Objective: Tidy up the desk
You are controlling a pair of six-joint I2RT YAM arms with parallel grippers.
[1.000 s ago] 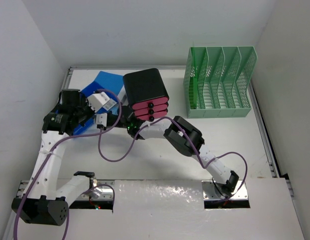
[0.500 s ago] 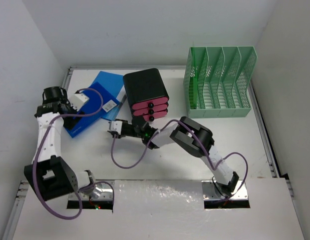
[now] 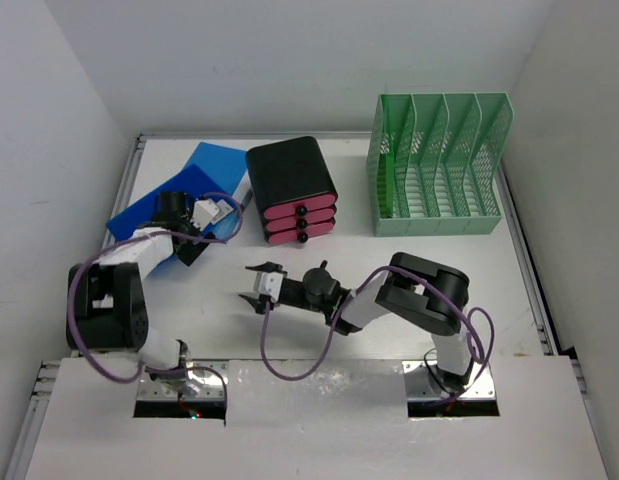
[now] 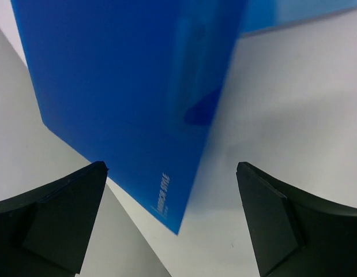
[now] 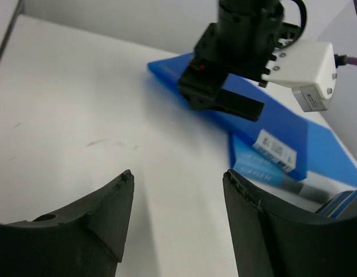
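The white bench (image 3: 489, 270) lies under everything in the overhead view, edged with silver rails, and a black box of pink drawers (image 3: 292, 190) and a green mesh file rack (image 3: 439, 165) stand toward its far side. The left fingers (image 4: 57, 213) are spread wide at the far left, a corner of a blue folder (image 4: 126, 86) showing between them; I cannot tell whether they touch it. The right fingers (image 5: 68, 231) are spread too, holding nothing, low over bare bench near the middle and facing the left arm.
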